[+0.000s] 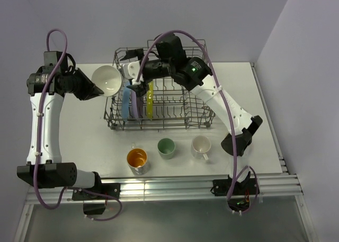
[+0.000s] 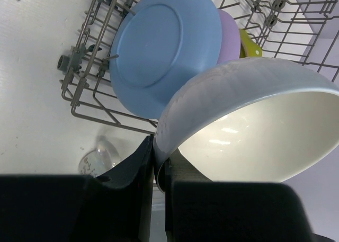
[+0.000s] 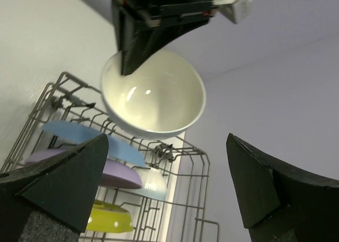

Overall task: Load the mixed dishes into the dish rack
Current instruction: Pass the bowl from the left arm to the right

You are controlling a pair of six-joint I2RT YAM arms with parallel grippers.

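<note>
White and matte, our surface [image 1: 79, 141] carries the grey wire dish rack [image 1: 198, 123] holding smooth round plates [image 2: 159, 46] on edge, while our left tool [image 2: 159, 168] pinches a glossy white bowl [image 1: 107, 79] by its rim at the rack's left edge and our right tool [image 3: 165, 146] gapes wide.

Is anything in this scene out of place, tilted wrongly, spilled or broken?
Nothing stands out. The blue plate, lavender plate and yellow-green plate stand on edge in the dish rack; the orange-inside cup, pale green cup and white mug stand upright on the table. The white bowl is tilted only because the left gripper holds its rim.
</note>
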